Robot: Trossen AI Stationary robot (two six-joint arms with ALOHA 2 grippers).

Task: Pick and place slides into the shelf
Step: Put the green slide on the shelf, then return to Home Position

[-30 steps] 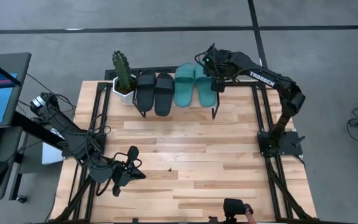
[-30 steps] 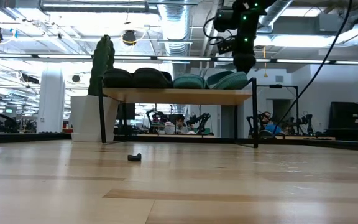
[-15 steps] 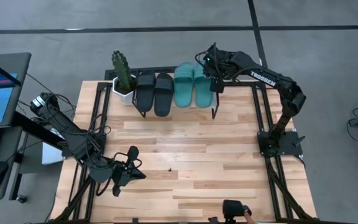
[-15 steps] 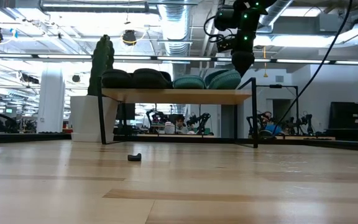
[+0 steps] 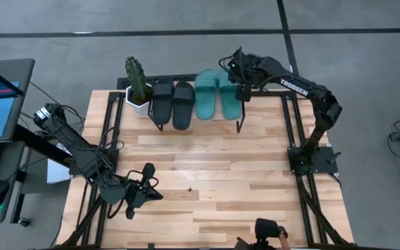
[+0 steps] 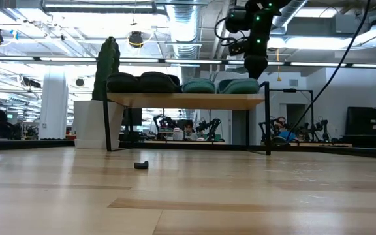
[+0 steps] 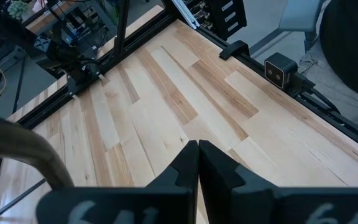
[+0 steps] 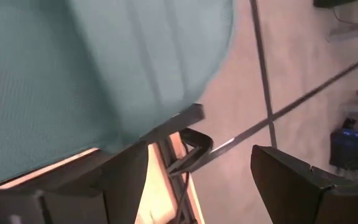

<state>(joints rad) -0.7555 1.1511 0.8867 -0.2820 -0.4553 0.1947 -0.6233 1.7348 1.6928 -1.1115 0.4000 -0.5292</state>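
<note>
Up at the far edge of the wooden worktop [image 5: 207,173], my right hand [image 5: 242,89] hangs just beside the right end of the shelf [image 6: 185,101], its two dark fingers [image 8: 294,177] spread wide and holding nothing. All four slides sit in a row on top of the shelf: the black pair [image 5: 173,103] toward the left, and the teal-green pair [image 5: 217,94] toward the right. The rightmost teal-green slide [image 8: 104,68] fills much of my right wrist view, lying flat on the shelf's light wood panel just beyond my open fingers. From the level of the worktop, all four slides show as rounded humps along the shelf top, with my right hand above the shelf's right post.

A potted cactus [image 5: 137,85] in a white pot stands just beside the shelf's left end. A small dark object [image 6: 141,165] lies alone on the worktop, well apart from the shelf.

My left hand [image 5: 146,192] hangs high above the worktop's near left corner, fingers [image 7: 188,168] pressed together and empty.
</note>
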